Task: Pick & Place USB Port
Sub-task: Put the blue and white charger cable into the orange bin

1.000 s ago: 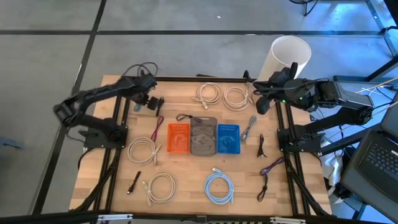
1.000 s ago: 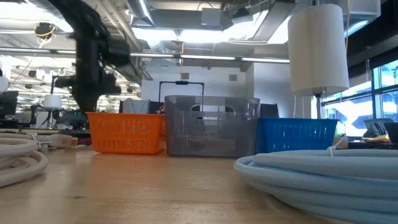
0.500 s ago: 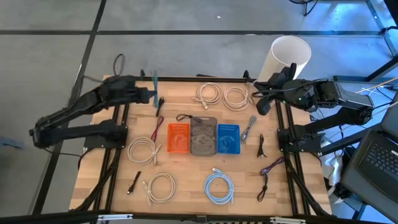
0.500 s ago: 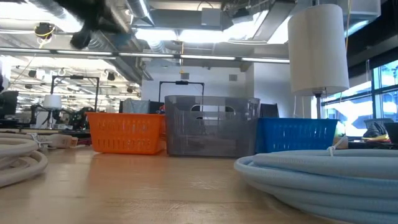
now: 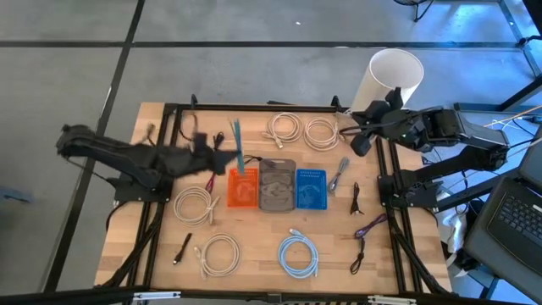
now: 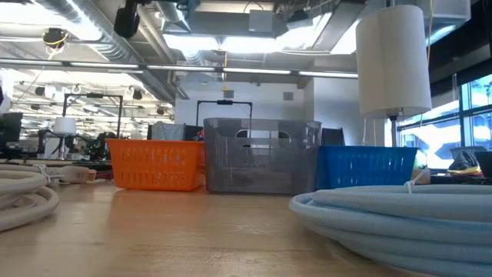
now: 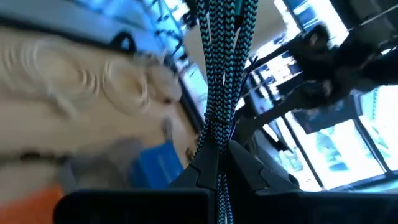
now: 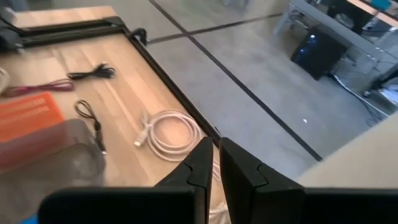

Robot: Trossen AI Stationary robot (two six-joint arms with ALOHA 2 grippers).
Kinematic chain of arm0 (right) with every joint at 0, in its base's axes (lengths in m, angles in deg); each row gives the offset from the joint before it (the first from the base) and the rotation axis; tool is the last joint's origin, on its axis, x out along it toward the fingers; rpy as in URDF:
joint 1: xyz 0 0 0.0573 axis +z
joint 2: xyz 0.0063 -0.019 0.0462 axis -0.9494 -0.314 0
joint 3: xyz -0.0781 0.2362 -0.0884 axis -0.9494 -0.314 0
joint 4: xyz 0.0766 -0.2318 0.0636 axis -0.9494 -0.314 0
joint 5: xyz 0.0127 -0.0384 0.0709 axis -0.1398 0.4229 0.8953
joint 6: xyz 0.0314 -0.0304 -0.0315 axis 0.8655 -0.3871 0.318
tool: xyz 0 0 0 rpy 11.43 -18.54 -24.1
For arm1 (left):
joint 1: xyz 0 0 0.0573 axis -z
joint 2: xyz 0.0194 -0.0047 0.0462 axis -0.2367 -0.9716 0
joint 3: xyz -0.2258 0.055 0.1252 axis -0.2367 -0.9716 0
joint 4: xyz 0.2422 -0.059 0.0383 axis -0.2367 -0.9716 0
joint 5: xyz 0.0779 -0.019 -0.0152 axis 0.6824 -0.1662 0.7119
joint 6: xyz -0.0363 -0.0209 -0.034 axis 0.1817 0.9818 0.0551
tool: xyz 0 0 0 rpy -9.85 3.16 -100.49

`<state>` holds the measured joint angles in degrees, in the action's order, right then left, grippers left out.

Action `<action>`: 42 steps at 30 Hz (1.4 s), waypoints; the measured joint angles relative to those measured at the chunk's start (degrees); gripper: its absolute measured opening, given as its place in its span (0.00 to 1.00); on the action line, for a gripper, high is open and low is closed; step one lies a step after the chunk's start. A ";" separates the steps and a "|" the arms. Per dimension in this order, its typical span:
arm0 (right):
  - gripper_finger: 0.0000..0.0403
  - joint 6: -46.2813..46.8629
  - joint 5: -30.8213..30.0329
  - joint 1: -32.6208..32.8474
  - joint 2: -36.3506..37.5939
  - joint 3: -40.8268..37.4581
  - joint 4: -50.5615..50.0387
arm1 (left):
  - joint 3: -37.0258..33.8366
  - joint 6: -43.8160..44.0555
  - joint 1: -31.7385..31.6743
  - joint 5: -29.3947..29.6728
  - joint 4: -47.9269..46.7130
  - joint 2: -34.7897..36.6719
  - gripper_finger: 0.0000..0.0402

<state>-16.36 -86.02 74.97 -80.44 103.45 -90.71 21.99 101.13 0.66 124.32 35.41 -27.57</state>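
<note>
Swung inward since half a second ago, the left arm now reaches from the counter's (image 5: 161, 254) left edge toward the middle, and its left gripper (image 5: 227, 158) is held high above the orange basket (image 5: 243, 188), clamped on a teal-and-black braided USB cable (image 5: 237, 142) that stands up over that basket's far end; in the left wrist view the doubled cable (image 7: 219, 81) is pinched between the dark fingers (image 7: 249, 167). Nearest on the counter lie a coiled light-blue cable (image 5: 298, 256) and a white coil (image 5: 220, 252). Behind them three baskets stand side by side, touching: orange, then grey (image 5: 277, 185), then blue (image 5: 311, 188); whether anything lies inside them cannot be told. Farther back rest two more white coils (image 5: 302, 130). At the far right corner the right gripper (image 5: 359, 141) hovers beside a white cylinder (image 5: 389, 78), its fingers (image 8: 239, 163) pressed together on nothing
</note>
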 joint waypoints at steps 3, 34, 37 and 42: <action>0.08 -1.32 0.01 -1.55 0.00 0.00 0.06 | 0.00 7.02 4.26 3.73 -0.05 -5.18 0.01; 0.08 -4.31 0.69 -5.62 0.00 0.00 -0.92 | 43.85 32.15 -1.57 -11.81 -73.66 -43.72 0.01; 0.08 -5.00 0.70 -5.62 0.00 0.00 -0.92 | 43.85 33.52 -1.41 -12.51 -73.65 -46.00 0.01; 0.08 -5.78 0.85 -5.62 0.00 0.00 -0.90 | 43.62 35.01 -0.94 -12.94 -73.25 -49.14 0.01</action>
<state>-22.13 -85.16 69.35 -80.44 103.45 -91.61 65.61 136.14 -0.29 111.38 -37.84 -76.71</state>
